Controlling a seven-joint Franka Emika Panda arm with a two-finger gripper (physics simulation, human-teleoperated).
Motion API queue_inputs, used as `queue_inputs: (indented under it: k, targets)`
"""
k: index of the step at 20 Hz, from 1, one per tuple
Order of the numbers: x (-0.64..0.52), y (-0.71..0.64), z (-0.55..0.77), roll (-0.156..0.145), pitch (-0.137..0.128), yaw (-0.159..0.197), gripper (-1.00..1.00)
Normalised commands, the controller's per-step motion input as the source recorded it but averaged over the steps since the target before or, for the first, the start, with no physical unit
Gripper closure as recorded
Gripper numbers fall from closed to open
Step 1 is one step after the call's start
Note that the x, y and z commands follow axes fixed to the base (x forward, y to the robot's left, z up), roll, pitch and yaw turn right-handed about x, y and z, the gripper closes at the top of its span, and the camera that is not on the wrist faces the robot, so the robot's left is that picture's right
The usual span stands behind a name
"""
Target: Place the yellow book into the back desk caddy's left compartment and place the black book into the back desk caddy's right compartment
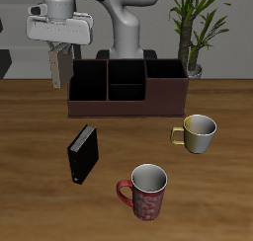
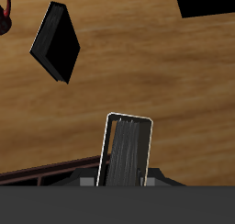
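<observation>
We have the yellow book (image 2: 127, 150) clamped between the fingers (image 1: 58, 69), hanging edge-down; in the wrist view its pale cover edge and dark page block run straight away from the camera. In the exterior view the fingers sit high, beside the outer end of the back desk caddy (image 1: 126, 88), over the bench (image 1: 40, 136) just outside the caddy's end wall rather than above a compartment. The book itself is plain to see there.

The black book (image 1: 83, 153) stands upright on the bench, well in front of the caddy and apart from it, untouched. A yellowish mug (image 1: 198, 133) and a red patterned mug (image 1: 145, 192) stand nearer the front edge, clear of our path.

The step in hand, as we judge it, is the carry and drop into the end section of the caddy. To do it well, we should first bring the book sideways until it hangs squarely over that section, keeping it above the rim so its lower edge does not catch the wall. We should keep the book's flat side parallel to the section's walls, since the book is thin and can tip against a divider. Then we lower until most of it is inside before letting go, so it settles instead of falling and bouncing out. The main risk is releasing early, beside the caddy.
</observation>
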Motion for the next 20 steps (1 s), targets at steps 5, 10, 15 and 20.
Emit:
queue_inputs:
  k: [5,10,15,20]
  targets:
    - [-0.26,-0.03,-0.02,0.000,-0.019,0.048,1.00]
    - [-0.20,-0.03,-0.07,0.001,0.007,0.007,1.00]
    - [-0.22,0.10,-0.01,0.009,-0.015,0.032,1.00]
    - [-0.17,0.18,-0.06,0.039,-0.001,0.029,1.00]
